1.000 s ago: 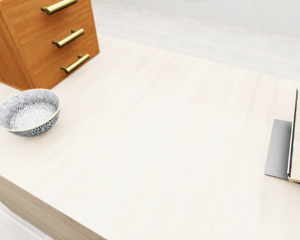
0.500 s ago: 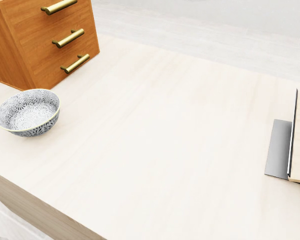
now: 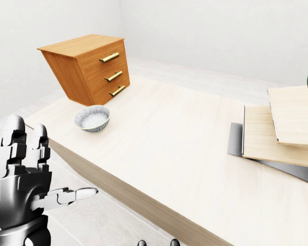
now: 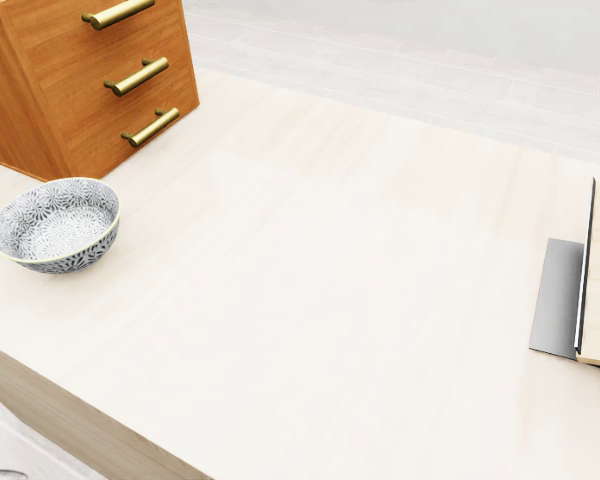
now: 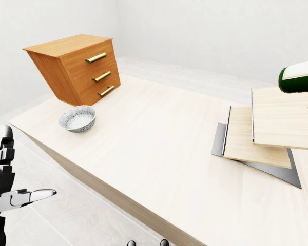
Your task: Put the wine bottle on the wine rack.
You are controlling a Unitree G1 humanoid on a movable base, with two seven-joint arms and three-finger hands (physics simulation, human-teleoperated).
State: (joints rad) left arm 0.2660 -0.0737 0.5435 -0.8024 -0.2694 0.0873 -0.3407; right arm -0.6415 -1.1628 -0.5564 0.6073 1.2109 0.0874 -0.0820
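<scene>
Our left robot hand (image 3: 25, 179) is raised off the near edge of the pale wood desk (image 3: 179, 154), fingers together and thumb out, holding nothing. Right robot hand: only a dark finger at the right edge, holding the bottle. Dark green wine bottle (image 5: 299, 77) is far right of the hand, held in the air above the stepped light wooden wine rack (image 5: 269, 128). Patterned grey-white bowl (image 3: 92, 118) and orange wooden drawer chest (image 3: 90, 66) sit beyond the hand

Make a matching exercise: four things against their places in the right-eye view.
Things:
1. bowl
2. drawer chest
3. wine bottle
4. left hand

Places:
A. right edge, above the stepped boards
B. bottom left corner, off the table
C. upper left, on the table
D. on the table, just below the chest

Pairs: 1-D, 2-C, 3-A, 4-B
</scene>
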